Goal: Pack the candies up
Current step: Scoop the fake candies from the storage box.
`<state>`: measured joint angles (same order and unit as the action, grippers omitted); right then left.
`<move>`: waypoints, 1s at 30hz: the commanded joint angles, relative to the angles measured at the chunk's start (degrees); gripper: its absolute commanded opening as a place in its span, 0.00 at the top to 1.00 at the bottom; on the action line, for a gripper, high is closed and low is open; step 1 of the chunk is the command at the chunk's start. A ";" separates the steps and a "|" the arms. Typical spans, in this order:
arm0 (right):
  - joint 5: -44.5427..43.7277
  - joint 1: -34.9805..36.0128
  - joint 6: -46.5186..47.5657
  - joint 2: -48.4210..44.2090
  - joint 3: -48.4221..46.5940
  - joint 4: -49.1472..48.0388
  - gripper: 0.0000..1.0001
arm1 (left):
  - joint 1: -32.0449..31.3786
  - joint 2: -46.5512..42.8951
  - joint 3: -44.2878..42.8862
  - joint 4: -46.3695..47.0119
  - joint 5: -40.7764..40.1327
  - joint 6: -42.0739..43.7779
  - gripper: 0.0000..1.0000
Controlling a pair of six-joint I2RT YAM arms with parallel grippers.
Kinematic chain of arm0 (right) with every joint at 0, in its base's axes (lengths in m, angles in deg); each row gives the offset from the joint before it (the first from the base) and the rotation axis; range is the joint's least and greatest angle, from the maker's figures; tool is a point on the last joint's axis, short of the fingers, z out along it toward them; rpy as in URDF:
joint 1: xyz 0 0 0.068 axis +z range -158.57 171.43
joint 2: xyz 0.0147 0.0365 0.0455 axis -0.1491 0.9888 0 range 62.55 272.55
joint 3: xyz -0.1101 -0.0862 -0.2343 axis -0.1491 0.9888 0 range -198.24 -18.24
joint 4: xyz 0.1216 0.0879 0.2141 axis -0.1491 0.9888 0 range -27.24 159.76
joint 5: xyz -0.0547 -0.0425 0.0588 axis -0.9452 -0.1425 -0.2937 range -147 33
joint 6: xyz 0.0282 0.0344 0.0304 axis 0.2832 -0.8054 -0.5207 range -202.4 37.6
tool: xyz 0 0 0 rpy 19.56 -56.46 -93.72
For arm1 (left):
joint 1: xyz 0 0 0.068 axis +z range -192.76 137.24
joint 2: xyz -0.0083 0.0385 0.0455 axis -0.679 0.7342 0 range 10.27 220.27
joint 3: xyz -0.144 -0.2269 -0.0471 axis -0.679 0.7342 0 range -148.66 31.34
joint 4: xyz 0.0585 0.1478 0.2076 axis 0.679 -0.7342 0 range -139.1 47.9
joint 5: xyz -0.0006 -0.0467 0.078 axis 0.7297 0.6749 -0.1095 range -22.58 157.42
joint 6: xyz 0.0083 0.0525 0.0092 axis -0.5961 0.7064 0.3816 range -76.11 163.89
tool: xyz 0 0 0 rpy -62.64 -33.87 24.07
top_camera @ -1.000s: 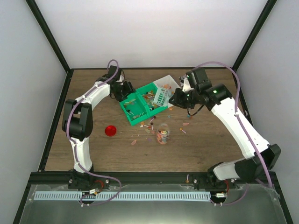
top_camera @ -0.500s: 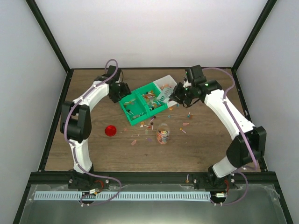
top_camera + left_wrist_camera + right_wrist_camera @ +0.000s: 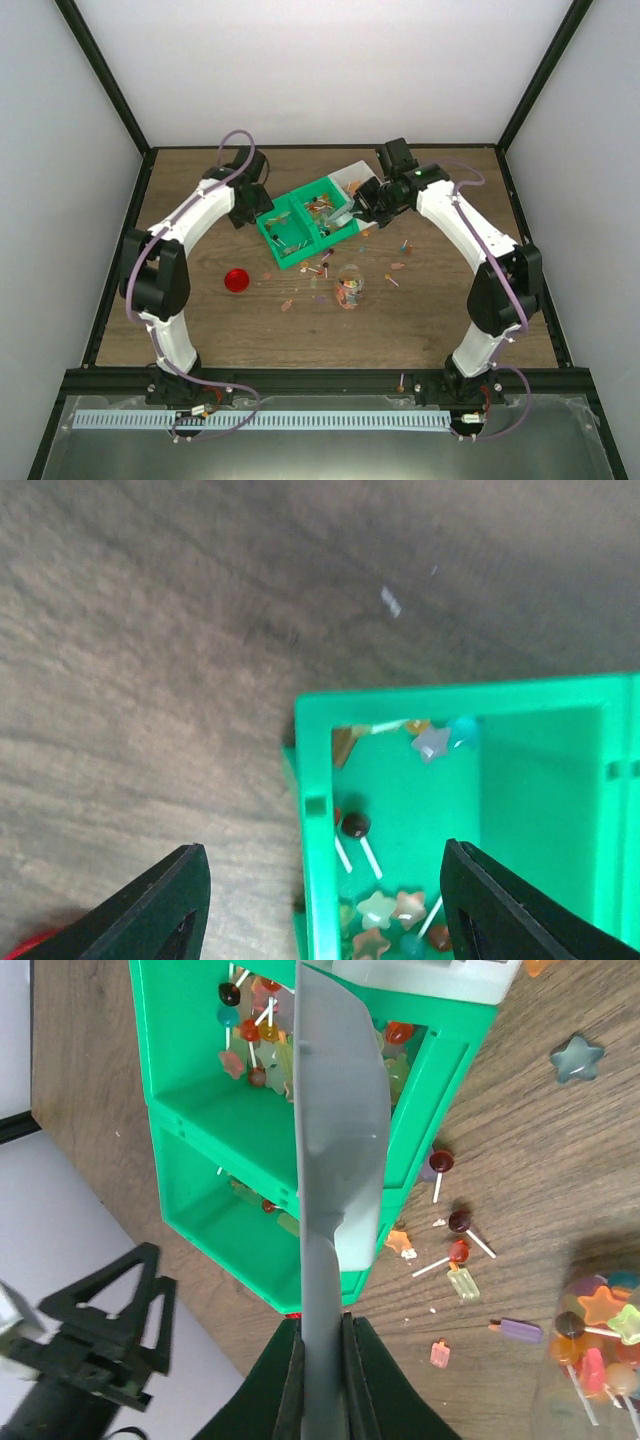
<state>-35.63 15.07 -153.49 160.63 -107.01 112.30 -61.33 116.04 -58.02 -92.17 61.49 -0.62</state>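
wooden table [image 3: 200, 330]: your right gripper [image 3: 320, 1332] pinches the scoop [image 3: 335, 1160] over the green tray [image 3: 200, 1120] toward the far edge; left gripper [image 3: 325, 910] gapes astride its wall. candies [image 3: 262, 1032] lie inside and scattered nearby; a hasty tilt could spill more.

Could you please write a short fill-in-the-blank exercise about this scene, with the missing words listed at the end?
The right gripper is ____ on the handle of the scoop. The left gripper hangs ____ above a corner of the green tray. The tray has ____ compartments, both with candies in them. The round lid lying on the table is ____.
Missing words: shut; open; two; red.
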 commanded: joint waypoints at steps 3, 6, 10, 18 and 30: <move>1.81 0.27 -4.37 0.58 0.93 -1.14 0.99 | -2.07 -0.39 4.65 -1.41 -0.32 -4.82 0.35; 0.88 0.27 -4.05 1.89 -0.61 -0.33 0.99 | -2.19 -0.05 6.35 -1.61 0.57 -4.98 0.35; -0.27 0.27 -3.59 3.25 -1.75 1.01 0.99 | -2.98 0.32 8.19 -1.18 0.66 -5.51 0.36; -0.89 0.34 -4.14 5.17 -2.97 2.86 0.99 | -3.66 3.61 9.22 -0.43 0.10 -5.49 0.49; -4.72 3.45 -4.41 8.60 -8.62 10.84 0.99 | -3.53 6.50 8.00 1.64 0.59 -5.54 0.72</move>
<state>-36.18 16.99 -155.78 167.93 -115.38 114.60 -65.20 120.44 -49.87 -89.61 62.43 -5.74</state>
